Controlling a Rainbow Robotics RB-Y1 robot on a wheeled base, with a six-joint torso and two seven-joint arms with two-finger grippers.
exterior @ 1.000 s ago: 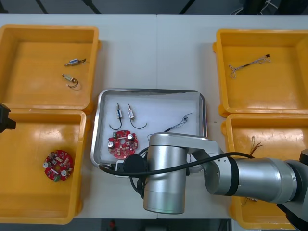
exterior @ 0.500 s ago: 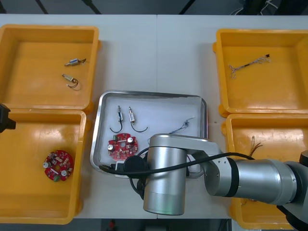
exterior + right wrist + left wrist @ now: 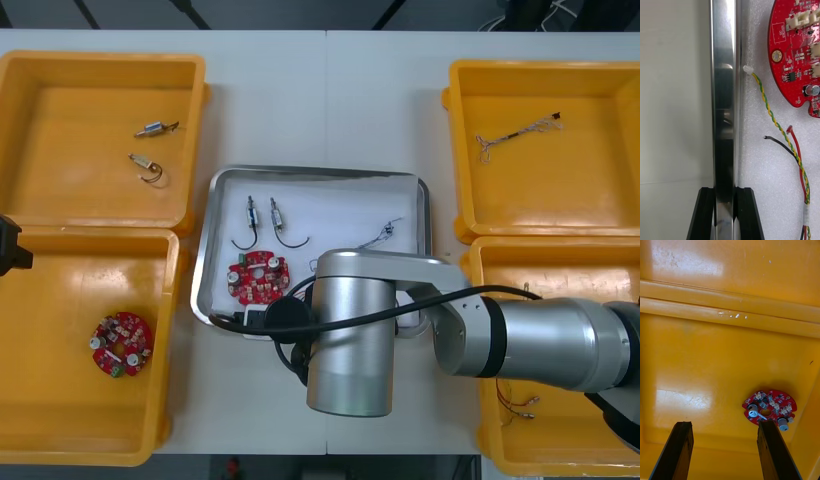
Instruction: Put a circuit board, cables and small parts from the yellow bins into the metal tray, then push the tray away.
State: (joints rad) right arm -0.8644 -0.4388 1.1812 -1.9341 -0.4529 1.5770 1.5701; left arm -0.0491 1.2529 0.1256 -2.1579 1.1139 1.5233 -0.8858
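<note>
The metal tray (image 3: 318,175), white inside, lies between the yellow bins. It holds a red circuit board (image 3: 257,279), two small metal parts (image 3: 263,220) and a thin cable (image 3: 385,233). My right arm reaches across the tray's near edge. In the right wrist view my right gripper (image 3: 725,213) is shut on the tray's shiny rim (image 3: 723,93), one finger on each side. Beside the rim lie the circuit board (image 3: 793,56) and a twisted yellow cable (image 3: 769,112) with red and black wires. My left gripper (image 3: 724,450) hangs open above another red board (image 3: 769,410) in the near left bin.
The far left bin (image 3: 100,65) holds two small metal parts (image 3: 150,145). The near left bin (image 3: 60,440) holds a circuit board (image 3: 121,344). A thin cable (image 3: 515,132) lies in the far right bin (image 3: 545,70), and more wires (image 3: 515,400) in the near right one.
The tray has slid toward the table's far side with its contents, my right arm moving with it. The left arm has stayed where it was.
</note>
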